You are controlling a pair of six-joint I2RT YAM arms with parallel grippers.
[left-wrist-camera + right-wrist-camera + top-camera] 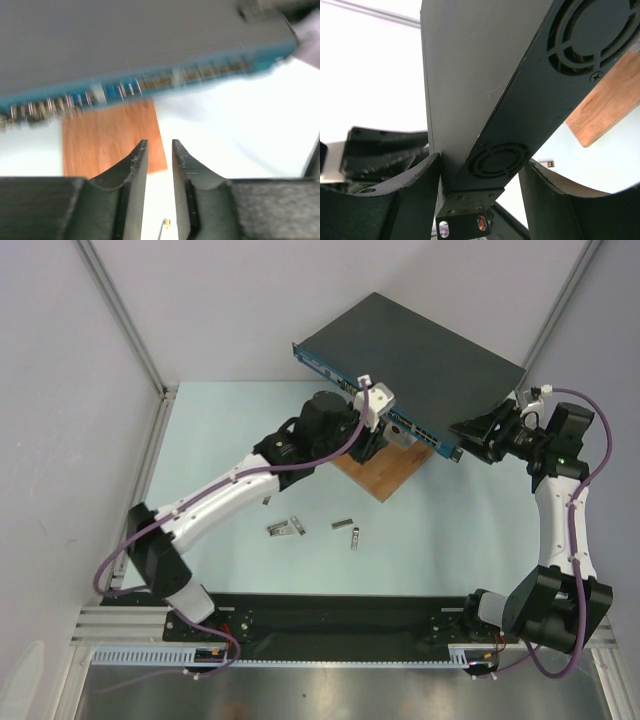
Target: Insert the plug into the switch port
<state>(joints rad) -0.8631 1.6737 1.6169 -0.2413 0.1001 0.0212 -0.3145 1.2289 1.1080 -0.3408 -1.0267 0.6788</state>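
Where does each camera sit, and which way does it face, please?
Top external: above and behind the robot, looking down at the table; left arm and right arm show.
Left wrist: looks past the open left gripper at the switch's blue front.
Right wrist: looks along the switch's vented end, clamped by the right gripper.
Both wrist views share the switch and wooden board.

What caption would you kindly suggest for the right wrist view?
Right gripper grips the switch by its fan-vented end; wooden board beyond.
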